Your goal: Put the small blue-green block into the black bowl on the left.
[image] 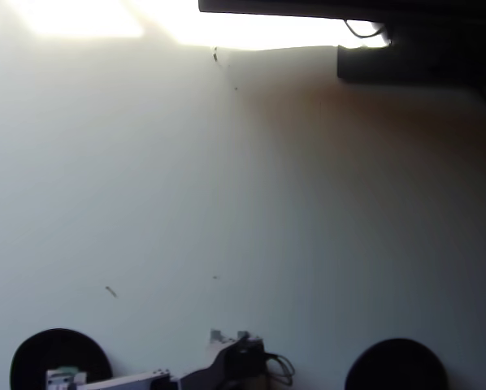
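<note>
A pale, plain surface fills the overhead view. Bright glare washes out its far edge at top left. Beside the glare, along the top right, sits a dark object with a thin cable.

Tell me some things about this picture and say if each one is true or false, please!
1. There are two black bowls, one at the bottom left and the other black bowl at the bottom right of the overhead view. True.
2. The gripper is over the right bowl. False: it is over the left bowl.
3. The small blue-green block sits in the middle of the table. False: no block shows there.
4. The arm lies along the bottom edge. True.
5. You can clearly see the jaws wide open. False: the gripper is too small and cut off to tell.
</note>
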`<state>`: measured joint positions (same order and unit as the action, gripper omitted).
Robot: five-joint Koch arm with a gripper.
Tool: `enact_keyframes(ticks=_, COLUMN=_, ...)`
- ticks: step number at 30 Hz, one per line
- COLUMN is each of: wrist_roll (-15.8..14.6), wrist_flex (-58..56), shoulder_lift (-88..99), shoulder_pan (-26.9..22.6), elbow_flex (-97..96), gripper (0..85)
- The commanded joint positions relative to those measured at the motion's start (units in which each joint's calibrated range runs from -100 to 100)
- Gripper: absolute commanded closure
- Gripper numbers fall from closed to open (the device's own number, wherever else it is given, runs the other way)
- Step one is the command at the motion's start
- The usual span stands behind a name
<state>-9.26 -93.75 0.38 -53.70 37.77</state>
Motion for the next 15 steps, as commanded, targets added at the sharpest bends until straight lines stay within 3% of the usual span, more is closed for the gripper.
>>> enact_keyframes(ticks=1, wrist_roll=0.0, wrist_flex=0.5, shoulder_lift=2.4, shoulder_pan=0.2, elbow_flex=1.8, gripper=75.0)
enact_keyframes(ticks=4, wrist_roll=0.0, wrist_flex=1.0, shoulder_lift=1.6, shoulder_pan=0.5, elbow_flex=1.9, gripper=69.3)
enact_keyframes(ticks=7, wrist_roll=-0.2, wrist_flex=0.6, shoulder_lift=0.2, shoulder_pan=1.0, elbow_flex=1.9, gripper=48.7)
enact_keyframes(ticks=15, wrist_roll=-0.4, wrist_flex=0.4, shoulder_lift=0.3, shoulder_pan=2.1, elbow_flex=2.2, gripper=46.0)
